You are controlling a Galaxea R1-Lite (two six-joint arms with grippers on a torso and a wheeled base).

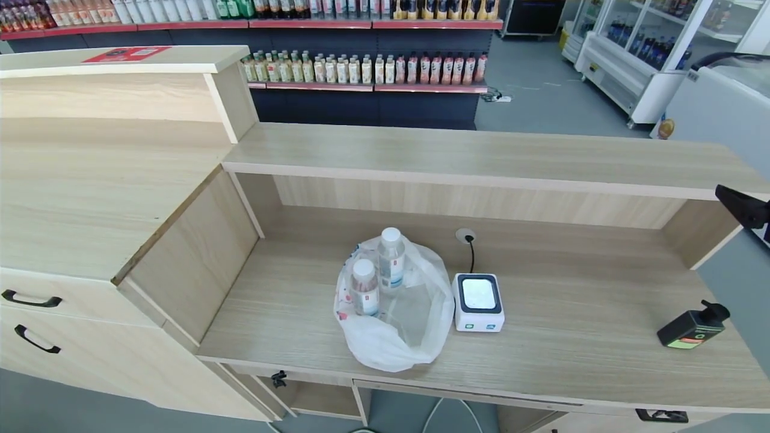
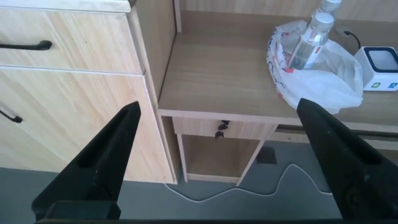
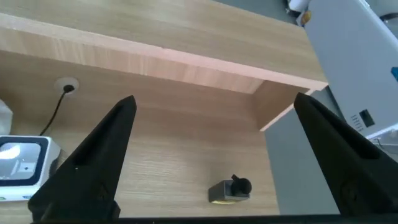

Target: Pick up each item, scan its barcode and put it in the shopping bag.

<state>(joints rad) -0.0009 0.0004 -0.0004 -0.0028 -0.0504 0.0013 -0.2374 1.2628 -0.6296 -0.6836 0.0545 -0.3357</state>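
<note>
A pale wooden shop counter (image 1: 571, 313) stands before stocked shelves (image 1: 373, 69). Two bottles (image 1: 365, 288) already sit in the shopping bag (image 1: 385, 346), just beside the scanner (image 1: 478, 300). A black pump bottle (image 1: 692, 328) lies well apart at the right end, seemingly the last item. The left gripper (image 2: 217, 102) and right gripper (image 3: 215, 96) both gape, empty. The right one probably must descend onto the pump bottle next. All labels are too small to read.

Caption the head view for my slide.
Two bottles stand in the plastic bag beside the white scanner on the wooden counter, a black pump bottle lying far right.
</note>
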